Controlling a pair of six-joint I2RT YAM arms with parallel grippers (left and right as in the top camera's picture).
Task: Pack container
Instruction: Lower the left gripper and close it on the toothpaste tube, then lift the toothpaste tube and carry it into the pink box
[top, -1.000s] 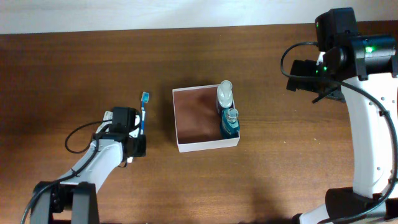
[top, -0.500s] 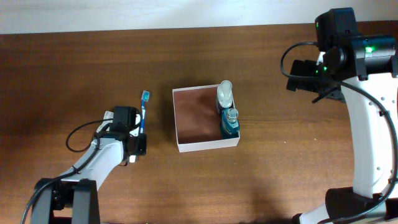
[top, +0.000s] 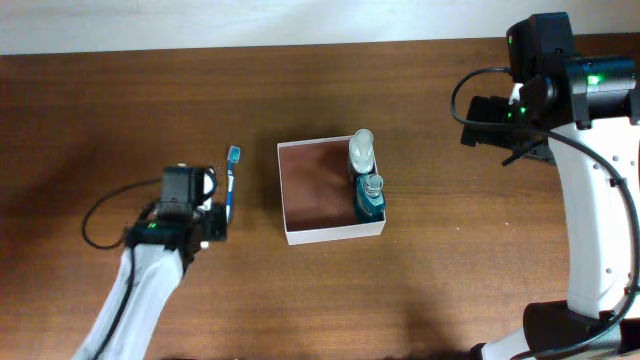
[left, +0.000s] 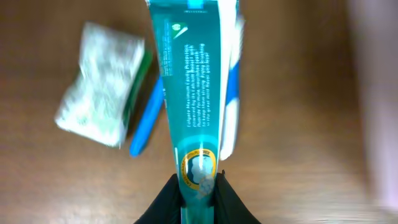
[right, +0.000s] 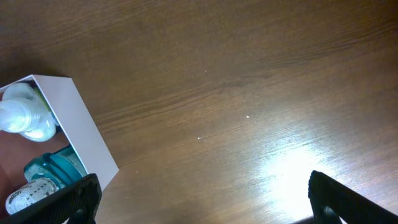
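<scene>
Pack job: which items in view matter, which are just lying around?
Job: container holding clear bottle and teal bottle; toothpaste tube clamped in left gripper.
Lying loose, probably next to be packed: toothbrush, green packet.

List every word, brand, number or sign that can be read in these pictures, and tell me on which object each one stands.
"Colgate": seemingly the first word of the white print on the toothpaste tube; the rest is too blurred.
Round seal on the same tube: unreadable.
Green packet: blurred, nothing readable.
Clear bottle and teal bottle in the container: labels too small.
</scene>
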